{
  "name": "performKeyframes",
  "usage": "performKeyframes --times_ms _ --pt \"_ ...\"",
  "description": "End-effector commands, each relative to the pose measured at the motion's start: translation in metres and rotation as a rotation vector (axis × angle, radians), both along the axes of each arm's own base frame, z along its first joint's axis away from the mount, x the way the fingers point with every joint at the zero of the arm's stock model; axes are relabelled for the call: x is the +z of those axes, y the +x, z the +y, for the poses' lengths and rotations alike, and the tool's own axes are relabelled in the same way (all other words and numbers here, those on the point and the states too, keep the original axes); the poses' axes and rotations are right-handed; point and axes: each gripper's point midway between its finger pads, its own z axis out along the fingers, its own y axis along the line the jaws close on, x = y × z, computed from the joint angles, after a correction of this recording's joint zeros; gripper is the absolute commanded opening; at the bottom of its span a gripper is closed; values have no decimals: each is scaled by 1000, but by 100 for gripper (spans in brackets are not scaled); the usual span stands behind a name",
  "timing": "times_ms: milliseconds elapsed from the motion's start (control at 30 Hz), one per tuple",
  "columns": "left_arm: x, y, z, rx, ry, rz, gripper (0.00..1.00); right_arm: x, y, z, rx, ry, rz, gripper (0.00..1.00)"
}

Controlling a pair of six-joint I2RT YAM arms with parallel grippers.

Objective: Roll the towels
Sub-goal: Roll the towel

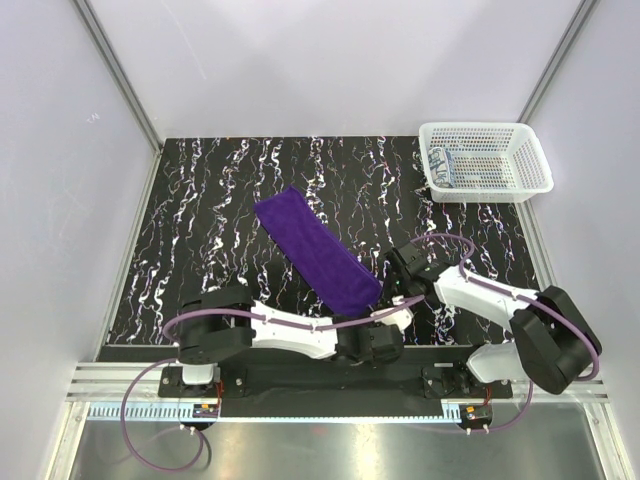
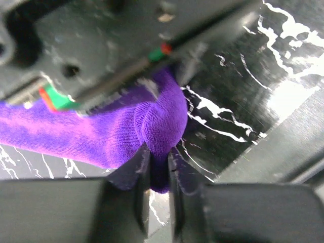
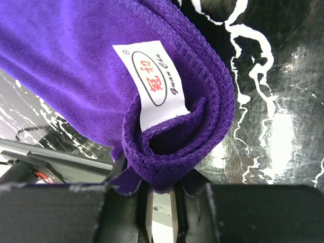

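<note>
The purple towel (image 1: 315, 249) lies folded into a long strip, running diagonally from the mat's middle to the near edge. My left gripper (image 1: 378, 338) is shut on its near end; the left wrist view shows the purple cloth (image 2: 157, 126) pinched between the jaws. My right gripper (image 1: 403, 290) is shut on the same near end, where the cloth (image 3: 177, 157) curls over beside a white label (image 3: 154, 83). The patterned towel (image 1: 443, 166) lies rolled in the white basket (image 1: 487, 158) at the far right.
The black marbled mat (image 1: 220, 230) covers the table, with white walls on three sides. The basket stands at the far right corner. The arm bases sit on the rail at the near edge (image 1: 330, 385).
</note>
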Motion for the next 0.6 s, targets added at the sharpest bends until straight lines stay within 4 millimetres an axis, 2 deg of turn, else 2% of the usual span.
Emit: performKeyframes --times_ms 0,33,67,100,133,167,200,267,300,333,400,433,567 --pt "15 14 -5 40 -65 -1 12 14 -7 1 40 14 -10 21" --pt "12 13 -3 27 -70 26 10 15 -8 -1 41 12 -11 23" --pt "19 11 -5 11 -100 42 10 16 -8 -2 39 8 -13 28" --pt "22 9 -10 -10 -128 60 10 19 -6 -4 33 -4 -27 39" --pt "18 4 -9 -45 -130 100 9 21 -7 -7 34 -19 -26 64" --pt "23 2 -11 -53 -150 114 8 23 -5 -9 28 -31 -32 76" --pt "23 0 -11 -61 -160 132 8 29 3 -12 15 -58 -65 83" --pt "25 -3 -11 -73 -177 169 7 34 7 -27 -3 -134 -85 94" --pt "26 -4 -11 -71 -183 177 7 44 14 -28 -9 -147 -113 96" --pt "25 -7 -11 -75 -186 200 7 47 13 -36 -20 -179 -105 97" --pt "28 -10 -12 -74 -205 218 7 59 25 -49 -61 -230 -157 100" --pt "29 -14 -14 -81 -222 256 7 65 23 -58 -73 -248 -158 100" --pt "37 -23 -22 -85 -306 362 7 83 37 -97 -210 -264 -204 100"
